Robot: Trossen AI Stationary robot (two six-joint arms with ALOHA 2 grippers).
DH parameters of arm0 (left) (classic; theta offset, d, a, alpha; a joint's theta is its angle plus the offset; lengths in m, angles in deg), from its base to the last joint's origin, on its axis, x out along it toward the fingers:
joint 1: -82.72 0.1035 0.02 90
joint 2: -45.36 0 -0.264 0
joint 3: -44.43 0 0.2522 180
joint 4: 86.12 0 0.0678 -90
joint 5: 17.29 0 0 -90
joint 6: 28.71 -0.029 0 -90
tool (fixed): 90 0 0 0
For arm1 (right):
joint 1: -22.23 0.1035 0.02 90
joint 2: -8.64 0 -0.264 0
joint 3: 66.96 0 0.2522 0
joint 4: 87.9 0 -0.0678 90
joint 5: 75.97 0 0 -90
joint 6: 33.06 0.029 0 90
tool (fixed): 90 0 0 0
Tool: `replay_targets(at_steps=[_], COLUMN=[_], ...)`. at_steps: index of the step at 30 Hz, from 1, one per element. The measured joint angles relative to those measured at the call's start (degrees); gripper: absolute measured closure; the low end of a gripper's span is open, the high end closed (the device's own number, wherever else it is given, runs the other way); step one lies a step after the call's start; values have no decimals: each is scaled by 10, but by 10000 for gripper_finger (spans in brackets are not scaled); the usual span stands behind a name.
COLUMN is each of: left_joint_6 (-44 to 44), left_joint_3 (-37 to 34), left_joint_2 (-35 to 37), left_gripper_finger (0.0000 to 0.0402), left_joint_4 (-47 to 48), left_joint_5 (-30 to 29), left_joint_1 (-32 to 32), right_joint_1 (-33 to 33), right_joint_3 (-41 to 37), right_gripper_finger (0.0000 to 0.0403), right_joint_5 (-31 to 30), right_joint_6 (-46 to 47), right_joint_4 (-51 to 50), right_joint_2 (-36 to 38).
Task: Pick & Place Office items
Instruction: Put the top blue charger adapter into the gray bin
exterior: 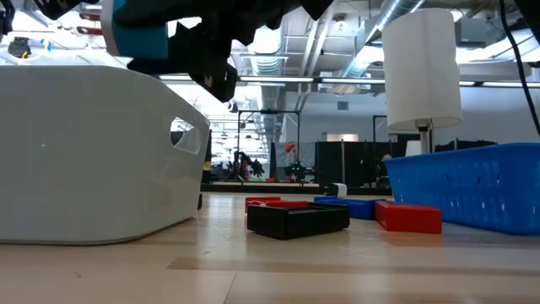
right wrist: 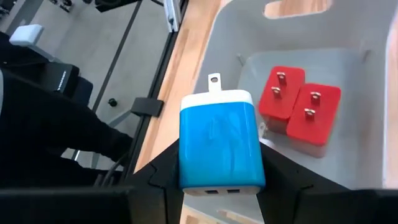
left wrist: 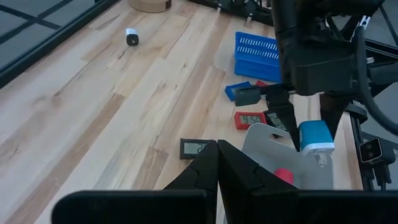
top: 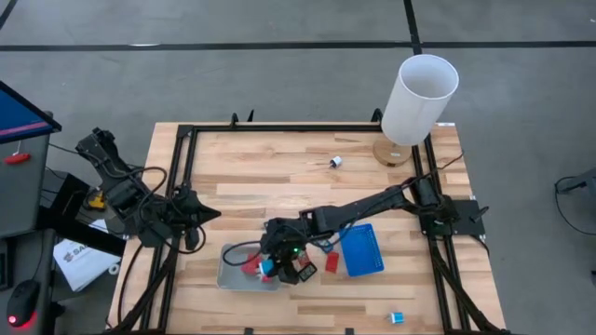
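My right gripper hangs over the grey tray, shut on a blue charger plug with a white pronged face. The charger also shows in the left wrist view and, high up, the charger shows in the low view. Two red chargers lie side by side in the tray with their prongs up. A black display piece, a red one and a blue one lie flat on the wood. My left gripper waits shut at the table's left. My right gripper pinches the blue charger between its two fingers, one on each narrow side near its socket end. The fingers come from above, slanting down to the left. The charger is lifted clear over the grey tray, its white pronged end pointing down.
A blue tray sits right of the grey one, with a red block between them. The tall white cylinder stands at the far right corner. A small white bit lies mid-table and a cyan bit near the front edge.
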Motion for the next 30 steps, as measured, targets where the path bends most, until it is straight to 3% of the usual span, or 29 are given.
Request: replay_targets(at_steps=[8,14,23,30], left_joint_6=[-1,-1,1,1], left_joint_3=[0,0,0,0], left_joint_2=[0,0,0,0], left_gripper_finger=[401,401,401,401], left_joint_4=[0,0,0,0], left_joint_5=[4,4,3,3], left_joint_1=[0,0,0,0], right_joint_1=[-2,-1,-1,-1], right_joint_3=[0,0,0,0], right_gripper_finger=[258,221,260,225], right_joint_5=[-1,-1,2,4], right_joint_6=[-17,-19,-29,-23], right_joint_4=[-5,-16,-19,-21], right_joint_2=[0,0,0,0])
